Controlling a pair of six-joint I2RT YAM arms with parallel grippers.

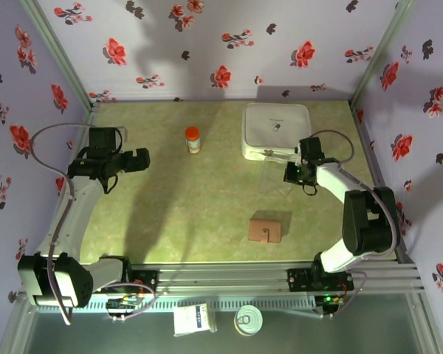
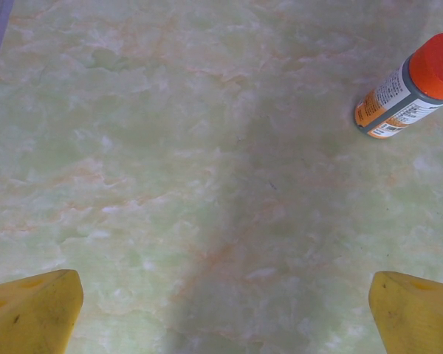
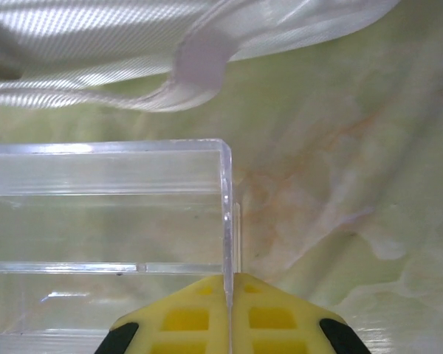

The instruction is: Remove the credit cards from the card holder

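I see the wallet lying folded shut on the table, well apart from both arms. My right gripper pinches a wall of the clear box, just beside the white case. My left gripper hangs spread near the bottle.

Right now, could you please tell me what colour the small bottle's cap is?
The cap is orange-red; the left wrist view shows it best.
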